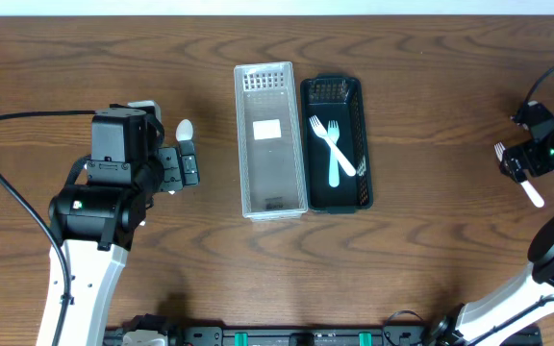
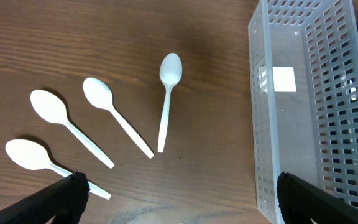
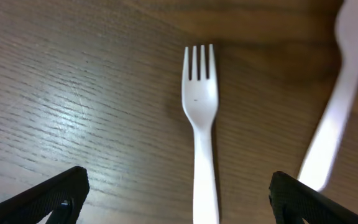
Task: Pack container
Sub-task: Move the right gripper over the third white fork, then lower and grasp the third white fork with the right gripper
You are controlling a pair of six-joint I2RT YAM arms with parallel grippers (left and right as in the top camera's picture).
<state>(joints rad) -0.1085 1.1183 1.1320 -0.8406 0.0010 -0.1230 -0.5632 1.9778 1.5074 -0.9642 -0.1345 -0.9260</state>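
Observation:
A clear slotted bin (image 1: 269,139) stands at the table's middle, empty except for a label; it also shows in the left wrist view (image 2: 303,106). A black slotted bin (image 1: 354,106) beside it holds a white fork (image 1: 344,159) and a pale teal fork (image 1: 335,173). Several white spoons lie left of the clear bin, the nearest to it (image 2: 166,99) pointing away. My left gripper (image 2: 179,199) is open and empty above the table beside the spoons. My right gripper (image 3: 179,196) is open, straddling a white fork (image 3: 201,124) that lies on the table at far right (image 1: 532,192).
A second white utensil (image 3: 337,106) lies blurred just right of the fork. In the overhead view one spoon bowl (image 1: 185,128) shows beyond the left arm; the other spoons are hidden under it. The right arm's cable loops near the table's right edge.

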